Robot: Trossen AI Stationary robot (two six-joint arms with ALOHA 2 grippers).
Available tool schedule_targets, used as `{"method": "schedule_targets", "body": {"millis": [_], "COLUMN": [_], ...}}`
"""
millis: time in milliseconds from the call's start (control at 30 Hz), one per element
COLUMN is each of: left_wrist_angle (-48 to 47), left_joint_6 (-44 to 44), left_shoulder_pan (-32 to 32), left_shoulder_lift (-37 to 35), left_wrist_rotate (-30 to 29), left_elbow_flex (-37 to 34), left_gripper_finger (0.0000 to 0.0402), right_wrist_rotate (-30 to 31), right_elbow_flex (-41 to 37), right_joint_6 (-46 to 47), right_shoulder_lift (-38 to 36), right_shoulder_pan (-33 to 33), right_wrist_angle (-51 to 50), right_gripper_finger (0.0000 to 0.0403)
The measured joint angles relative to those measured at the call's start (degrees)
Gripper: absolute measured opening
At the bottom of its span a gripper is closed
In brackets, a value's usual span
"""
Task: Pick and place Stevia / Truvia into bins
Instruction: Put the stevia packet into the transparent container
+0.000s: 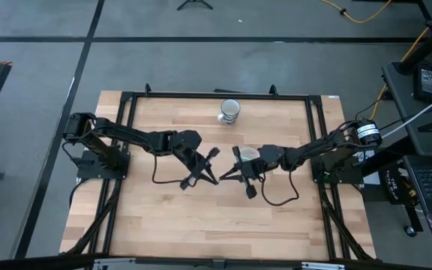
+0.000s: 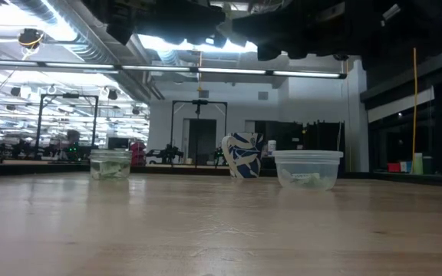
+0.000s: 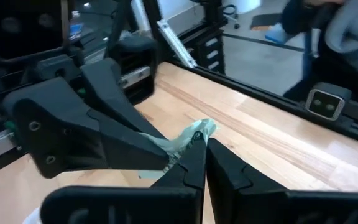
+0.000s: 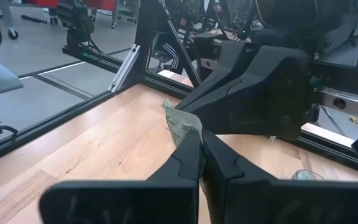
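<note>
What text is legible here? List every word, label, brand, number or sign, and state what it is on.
No text is legible in any view.
Banknote, pinched by the left gripper and the right gripper: print too blurred.
Patterned mug: blue pattern, no words seen.
Narrower clear cup and wider clear cup: no labels seen.
Small screen beside the table: too small.

A robotics lab: grey concrete floor [image 1: 43, 112], ceiling ducts [image 2: 90, 31], strip lights, black metal frames [image 2: 198, 115] and more workbenches beyond the wooden surface [image 1: 201, 217].
</note>
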Motion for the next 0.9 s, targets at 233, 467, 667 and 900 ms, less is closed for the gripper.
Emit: {"method": "schedule_targets", "body": {"millis": [233, 467, 667, 900], "left_wrist_angle": [2.1, 3.0, 2.4, -6.9], "left_joint_6": [-2.5, -5.8, -9.1, -12.0], "left_shoulder_pan": [-0.1, -1.3, -2.3, -2.3], "left_shoulder_lift": [0.0, -1.8, -4.5, -9.7], "left_wrist_rotate": [-2.0, -3.2, -10.5, -12.4], "left_elbow_flex": [0.0, 0.0, 0.0, 0.0], "left_gripper_finger": [0.0005, 0.0047, 0.0095, 0.0117], "right_wrist_rotate": [0.1, -0.1, -0.1, -0.1], "right_elbow_flex": [0.0, 0.0, 0.0, 0.0], "right_joint_6": [-0.2, -0.2, -0.2, -0.1], "right_shoulder_lift": [0.0, 0.0, 0.0, 0.0], "right_shoulder_pan": [0.0, 0.0, 0.0, 0.0], "right_wrist_angle": [0.0, -1.0, -1.0, -1.7], "right_gripper_finger": [0.0002, 0.0001, 0.0001, 0.0000]}}
